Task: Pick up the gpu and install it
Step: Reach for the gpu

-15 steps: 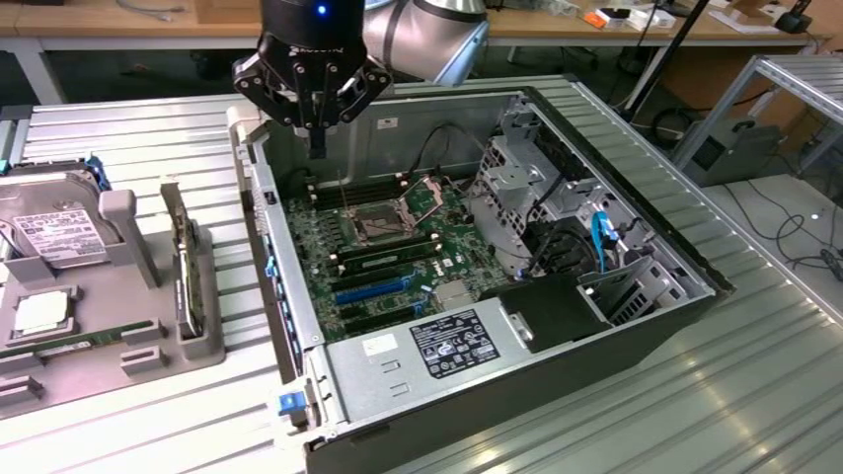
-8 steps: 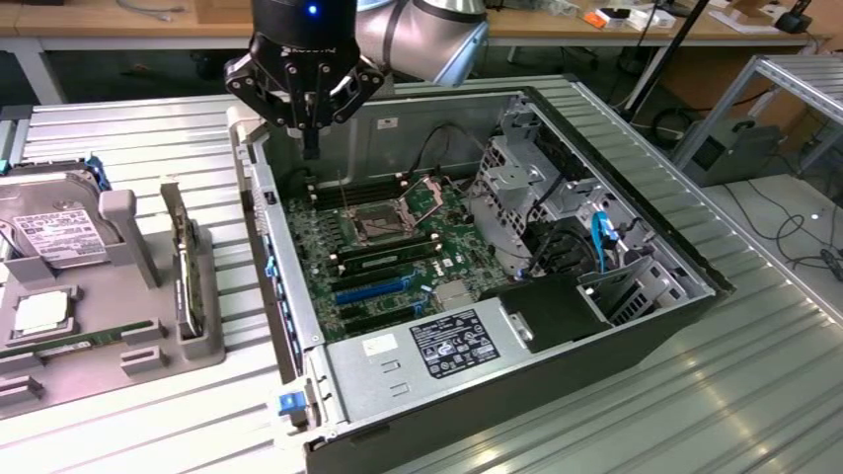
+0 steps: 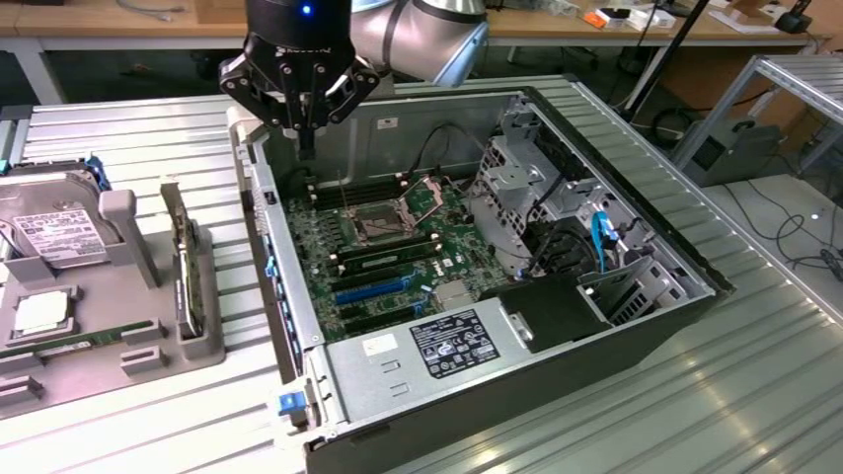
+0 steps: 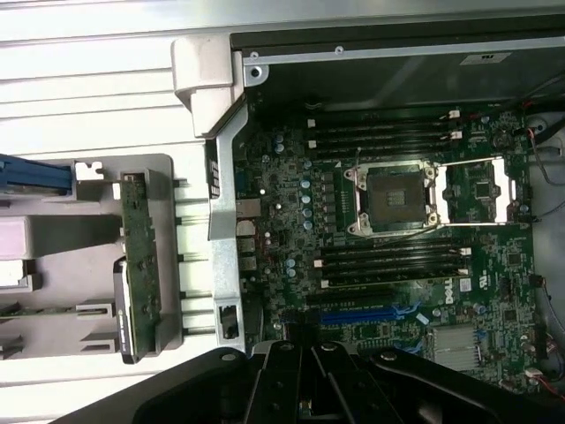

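The gpu [image 3: 189, 272] stands on edge in a slot of the grey holder [image 3: 145, 351], to the exterior view's left of the open computer case [image 3: 658, 247]. In the wrist view the gpu [image 4: 139, 265] shows as a thin green board with a dark end. My gripper [image 3: 306, 148] hangs above the case's far left corner, well behind the gpu and apart from it. Its fingers are shut together with nothing between them. The dark fingers [image 4: 291, 389] also show over the motherboard [image 4: 397, 221]. The blue expansion slot [image 3: 373, 289] [image 4: 362, 314] lies bare on the board.
A silver hard drive [image 3: 59, 232] with a white label and a square chip [image 3: 39, 311] sit in the same holder. Inside the case are an open processor socket [image 3: 382, 222], the drive cage [image 3: 520, 188] and a power supply [image 3: 421, 346]. Ribbed metal table [image 3: 737, 395] surrounds everything.
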Robot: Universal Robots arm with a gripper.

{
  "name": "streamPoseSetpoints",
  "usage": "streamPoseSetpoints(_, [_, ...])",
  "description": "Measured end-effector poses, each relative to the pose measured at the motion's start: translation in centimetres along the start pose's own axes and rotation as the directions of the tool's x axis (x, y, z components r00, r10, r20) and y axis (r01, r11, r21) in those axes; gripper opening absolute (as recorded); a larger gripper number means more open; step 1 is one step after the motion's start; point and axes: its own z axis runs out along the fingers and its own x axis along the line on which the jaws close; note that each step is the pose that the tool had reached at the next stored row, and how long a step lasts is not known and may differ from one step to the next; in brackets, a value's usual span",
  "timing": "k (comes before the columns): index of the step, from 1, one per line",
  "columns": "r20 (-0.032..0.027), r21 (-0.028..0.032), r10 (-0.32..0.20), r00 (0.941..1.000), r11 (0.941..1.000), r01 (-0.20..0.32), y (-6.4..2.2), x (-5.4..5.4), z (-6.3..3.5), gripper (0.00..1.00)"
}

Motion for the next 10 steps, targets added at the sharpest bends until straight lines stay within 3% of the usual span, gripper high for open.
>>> streamPoseSetpoints(10, [0.0, 0.0, 0.0, 1.0, 1.0, 0.0, -0.05, 0.63, -0.02, 0.11])
